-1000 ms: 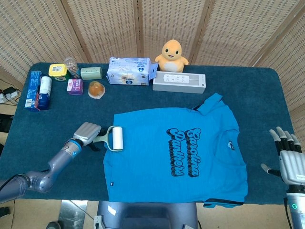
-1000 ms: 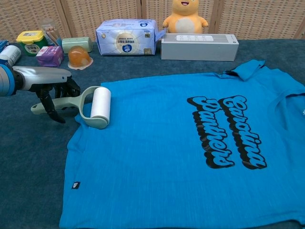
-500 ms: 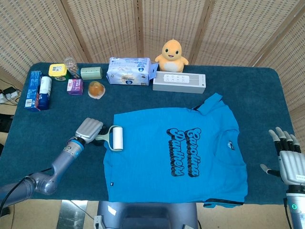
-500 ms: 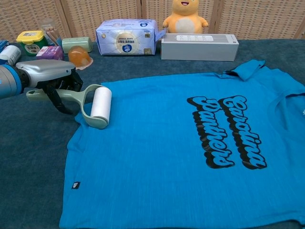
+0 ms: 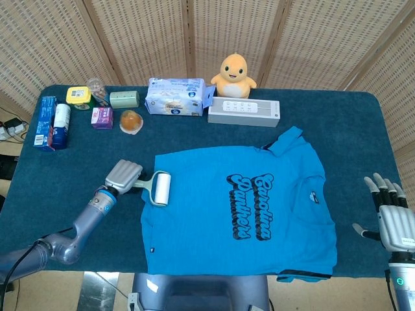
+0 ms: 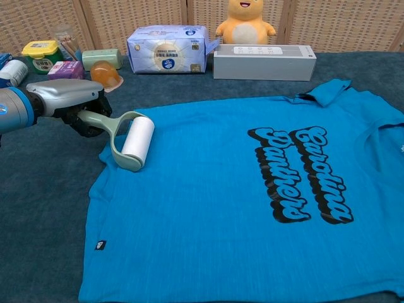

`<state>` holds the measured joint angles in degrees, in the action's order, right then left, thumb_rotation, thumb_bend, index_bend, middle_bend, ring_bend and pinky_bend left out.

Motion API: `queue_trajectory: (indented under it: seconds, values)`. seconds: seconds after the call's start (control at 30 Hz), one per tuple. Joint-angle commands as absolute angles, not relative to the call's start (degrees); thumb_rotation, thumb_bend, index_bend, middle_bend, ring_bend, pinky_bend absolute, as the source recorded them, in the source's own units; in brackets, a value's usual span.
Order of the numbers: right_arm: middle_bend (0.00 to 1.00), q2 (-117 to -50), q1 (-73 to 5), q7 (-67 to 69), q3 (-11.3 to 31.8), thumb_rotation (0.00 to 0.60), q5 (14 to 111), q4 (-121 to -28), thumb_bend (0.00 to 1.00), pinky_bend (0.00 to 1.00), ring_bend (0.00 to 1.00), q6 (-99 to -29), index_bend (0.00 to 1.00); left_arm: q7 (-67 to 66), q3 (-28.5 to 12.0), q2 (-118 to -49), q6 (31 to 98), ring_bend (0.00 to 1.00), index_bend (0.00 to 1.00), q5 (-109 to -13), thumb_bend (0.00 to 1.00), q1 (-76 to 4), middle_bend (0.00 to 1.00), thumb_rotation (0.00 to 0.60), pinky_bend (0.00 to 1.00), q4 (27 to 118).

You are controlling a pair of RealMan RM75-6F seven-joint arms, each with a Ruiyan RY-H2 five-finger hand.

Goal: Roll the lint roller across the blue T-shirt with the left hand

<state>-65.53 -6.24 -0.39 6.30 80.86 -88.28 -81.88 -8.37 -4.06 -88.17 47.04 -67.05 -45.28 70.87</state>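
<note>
A blue T-shirt [image 5: 240, 214] [image 6: 240, 202] with black lettering lies flat on the dark blue table. The lint roller [image 5: 157, 188] [image 6: 134, 144], with a white drum and pale green handle, rests on the shirt's bottom hem, at the left. My left hand [image 5: 122, 175] [image 6: 68, 102] grips the roller's handle just left of the shirt, its fingers wrapped around it. My right hand [image 5: 389, 214] hovers off the table's right front corner, fingers spread, holding nothing.
Along the back edge stand a tissue pack [image 5: 174, 96], a grey box [image 5: 244, 112], a yellow plush toy [image 5: 234, 75], a jelly cup [image 5: 131, 121], small boxes [image 5: 102, 117] and tubes [image 5: 52, 122]. Bare table [image 5: 78, 162] lies left of the shirt.
My left hand has closed on the handle and shifted slightly right and back; the roller's drum has swung a little further onto the shirt. The right hand is nearly unchanged.
</note>
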Motion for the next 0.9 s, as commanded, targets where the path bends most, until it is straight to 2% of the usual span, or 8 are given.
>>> queue_trajectory:
  seconds: [0.03, 0.23, 0.33, 0.73, 0.9]
  values:
    - [0.00, -65.46, -6.19, -0.26, 6.31, 0.600, 80.92, -88.34, 0.00, 0.00, 0.00, -82.00, 0.06, -9.12, -4.18, -88.53, 47.27, 0.70, 0.79, -67.10, 0.56, -45.21, 0.79, 0.600, 0.72, 70.42]
    - [0.00, -65.11, -6.05, 0.26, 6.24, 0.600, 81.10, -88.72, 0.00, 0.00, 0.00, -82.17, 0.06, -12.88, -3.08, -89.56, 49.01, 0.70, 0.80, -68.94, 0.51, -44.84, 0.79, 0.600, 0.72, 68.44]
    - [0.00, -64.88, -5.94, 0.50, 6.22, 0.600, 81.19, -88.87, 0.00, 0.00, 0.00, -82.33, 0.06, -15.30, -2.40, -90.77, 50.01, 0.70, 0.83, -69.37, 0.50, -44.24, 0.79, 0.600, 0.72, 66.39]
    - [0.00, -64.77, -5.88, 0.79, 6.16, 0.600, 81.35, -88.85, 0.00, 0.00, 0.00, -82.41, 0.06, -11.21, -2.95, -91.68, 48.27, 0.76, 0.92, -70.41, 0.61, -43.25, 0.84, 0.600, 0.80, 65.06]
    - [0.00, -64.68, -5.86, 0.95, 6.14, 0.600, 81.42, -88.87, 0.00, 0.00, 0.00, -82.43, 0.06, -10.95, -3.32, -91.88, 48.03, 0.81, 0.94, -70.30, 0.66, -43.05, 0.87, 0.600, 0.90, 64.93]
